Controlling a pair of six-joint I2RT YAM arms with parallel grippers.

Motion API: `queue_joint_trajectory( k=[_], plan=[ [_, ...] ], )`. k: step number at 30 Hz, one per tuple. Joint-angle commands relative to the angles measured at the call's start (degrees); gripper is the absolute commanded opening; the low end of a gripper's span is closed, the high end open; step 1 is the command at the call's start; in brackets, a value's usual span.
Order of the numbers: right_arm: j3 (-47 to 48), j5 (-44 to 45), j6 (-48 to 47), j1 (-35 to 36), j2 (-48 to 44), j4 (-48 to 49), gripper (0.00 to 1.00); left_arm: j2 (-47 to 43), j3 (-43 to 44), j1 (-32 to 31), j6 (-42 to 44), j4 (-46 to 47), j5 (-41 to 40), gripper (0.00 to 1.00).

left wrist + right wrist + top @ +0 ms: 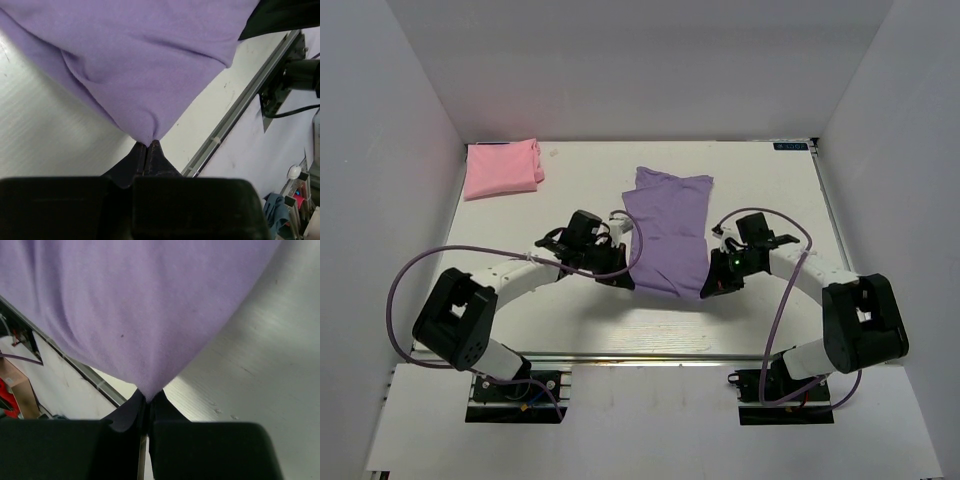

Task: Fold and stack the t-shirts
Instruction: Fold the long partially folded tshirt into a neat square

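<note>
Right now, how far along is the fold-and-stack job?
Done: the pink t-shirt lies folded at the far left corner of the table. In hand: the left gripper and right gripper each pinch a near corner of the lavender t-shirt, which looks narrowed lengthwise, its near end raised. Left: finish folding the lavender one and stack it with the pink.

My left claw (148, 147) and right claw (149, 397) look matt black plastic — the lavender t-shirt (670, 225) soft, matt knit cloth; the desk (760, 190) smooth white, faintly scuffed.
</note>
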Motion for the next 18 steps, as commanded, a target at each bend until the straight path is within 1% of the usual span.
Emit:
queue_joint_trajectory(
  k=[1,2,4,7,8,9,10,11,12,13,14,15,17,18],
  plan=[
    [6.9,-0.8,-1.8,0.1,-1.4,-3.4,0.0,-2.7,5.1,0.1,-1.1,-1.4,-1.7,0.0],
    [7.9,-0.8,-2.3,0.0,-0.8,-3.9,0.0,-2.1,6.2,0.1,-1.2,-2.0,-4.0,0.0],
    [11.2,-0.6,-2.5,-0.3,-0.1,-4.1,0.0,-0.8,8.7,0.8,-1.7,-2.7,-5.7,0.0],
    [17.4,0.7,-2.4,-0.5,3.8,-3.9,0.0,2.0,15.3,1.3,-3.7,-2.1,-8.0,0.0],
    [21.3,0.7,-2.1,-0.4,4.4,-3.7,0.0,3.6,17.2,1.3,-3.7,-2.1,-11.1,0.0],
    [22.5,0.8,-1.9,-0.6,5.8,-3.7,0.0,4.7,19.1,1.3,-4.4,-2.9,-12.6,0.0],
    [23.9,1.0,-1.8,-0.7,7.7,-3.8,0.0,5.8,23.0,1.3,-4.4,-3.7,-14.0,0.0],
    [27.4,1.5,-1.3,-1.0,8.5,-4.1,0.0,8.3,25.2,1.3,-4.4,-6.0,-17.5,0.0],
    [28.7,2.3,-1.1,-1.3,10.8,-4.0,0.0,9.6,29.5,1.8,-4.4,-7.5,-19.6,0.0],
    [29.7,3.0,-0.7,-1.8,11.7,-4.0,0.0,10.9,31.7,1.8,-4.4,-8.8,-23.0,0.0],
    [33.4,3.3,-0.6,-2.0,12.3,-4.2,0.0,12.3,33.7,2.5,-3.9,-10.6,-24.2,0.0],
    [34.7,3.5,-0.4,-2.1,14.8,-4.3,0.0,15.1,37.5,2.5,-3.9,-11.2,-25.0,0.0],
    [39.9,3.6,-0.7,-3.2,16.5,-5.7,0.0,18.0,41.1,3.7,-3.4,-11.9,-25.6,0.0],
    [41.4,3.6,-1.0,-3.6,19.6,-6.3,0.0,19.4,44.5,3.7,-3.4,-12.7,-25.6,0.0]
  ],
)
